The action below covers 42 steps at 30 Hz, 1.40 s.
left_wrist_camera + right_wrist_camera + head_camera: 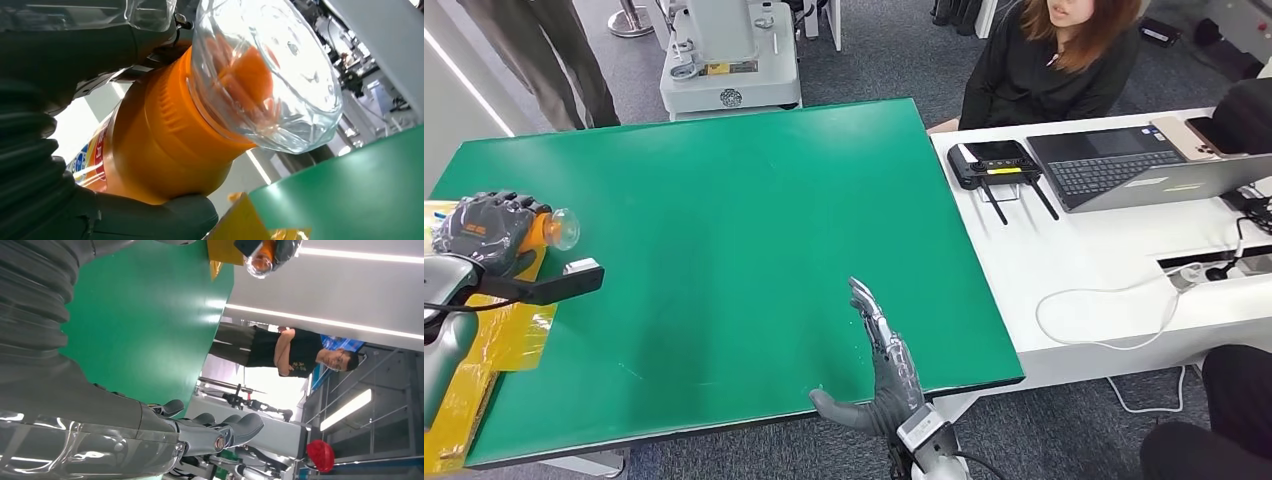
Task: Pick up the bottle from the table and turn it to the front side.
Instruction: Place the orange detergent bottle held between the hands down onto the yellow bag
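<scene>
While the left hand (486, 228) grips the bottle (552, 228) above the table's (724, 230) left edge, we note the right hand (882, 370) lies open. The grip looks partial, so we expect turning may slip it.

The left hand (489, 230) hides most of the bottle (556, 229); in the left wrist view the bottle's label is cut off by fingers and too partial to read. The laptop (1144, 165) runs past the picture's right edge.

Orange bottle (552, 229) — lifted, lying sideways.
</scene>
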### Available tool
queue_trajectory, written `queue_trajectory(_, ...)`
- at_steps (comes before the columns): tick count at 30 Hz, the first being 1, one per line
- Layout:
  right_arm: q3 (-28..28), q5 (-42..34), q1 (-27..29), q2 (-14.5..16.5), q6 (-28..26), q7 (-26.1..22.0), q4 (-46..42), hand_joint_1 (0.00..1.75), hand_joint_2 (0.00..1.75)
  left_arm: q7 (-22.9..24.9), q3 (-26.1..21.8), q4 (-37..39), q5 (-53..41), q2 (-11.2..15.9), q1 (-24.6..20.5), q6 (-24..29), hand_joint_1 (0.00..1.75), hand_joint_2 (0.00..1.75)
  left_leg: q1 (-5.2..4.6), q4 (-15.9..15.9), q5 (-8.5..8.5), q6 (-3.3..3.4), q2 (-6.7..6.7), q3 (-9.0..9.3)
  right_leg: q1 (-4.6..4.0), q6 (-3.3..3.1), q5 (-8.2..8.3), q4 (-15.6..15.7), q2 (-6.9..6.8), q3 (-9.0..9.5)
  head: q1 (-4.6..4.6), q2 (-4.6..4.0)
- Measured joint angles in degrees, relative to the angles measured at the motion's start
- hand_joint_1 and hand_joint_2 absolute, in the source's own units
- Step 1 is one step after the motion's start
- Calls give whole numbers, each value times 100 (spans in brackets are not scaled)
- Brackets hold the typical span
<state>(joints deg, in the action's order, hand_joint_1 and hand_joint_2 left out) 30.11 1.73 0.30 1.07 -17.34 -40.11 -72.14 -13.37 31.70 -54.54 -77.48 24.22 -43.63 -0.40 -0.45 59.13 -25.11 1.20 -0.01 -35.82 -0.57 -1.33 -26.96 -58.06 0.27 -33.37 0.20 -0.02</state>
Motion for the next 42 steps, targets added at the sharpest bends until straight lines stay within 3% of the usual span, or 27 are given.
queue_trajectory(12, -83, 115, -2, 16, 183, 0, 80, 0, 175, 62, -16, -88, 204, 564, 724, -236, 175, 175, 1, -2, -1, -2, 2, 0, -1, -2, -2, -1, 3, -1, 1, 0)
queue_trajectory(18, -125, 201, -5, 54, 344, 0, 136, 0, 175, 116, -91, -367, 387, 979, 1244, -287, 175, 175, 1, -2, -2, -3, 5, 1, -1, -3, -3, -1, 6, -3, 0, 0)
queue_trajectory(22, -132, 265, -18, 87, 433, 0, 172, 0, 175, 162, -158, -590, 414, 1092, 1600, -285, 175, 175, 1, -2, -2, -3, 2, 0, 0, -4, -4, 0, 4, -2, 0, -1)
queue_trajectory(29, -134, 305, -19, 114, 477, 0, 176, 0, 175, 229, -164, -804, 221, 982, 2056, -245, 175, 175, 0, -1, -2, -2, 2, 0, 0, -3, -3, 3, 3, -2, 1, 0)
queue_trajectory(37, -134, 305, -22, 116, 504, 0, 176, 0, 175, 129, -164, -823, 172, 864, 2105, -246, 175, 175, 0, 0, -2, -2, 2, 0, 0, -2, -2, 4, 3, -1, 0, 0)
queue_trajectory(38, -134, 309, -30, 122, 514, 0, 186, 0, 175, 86, -164, -817, 174, 805, 2093, -238, 175, 175, 0, 0, -2, -2, 1, 0, 1, -2, -1, 4, 2, -1, 0, 0)
queue_trajectory(42, -115, 391, -86, 195, 492, 0, 259, 0, 175, -84, -163, -581, 113, 159, 1861, -119, 175, 175, 0, 2, -1, -2, -4, 0, 1, -3, 1, 5, -5, -1, 1, 0)
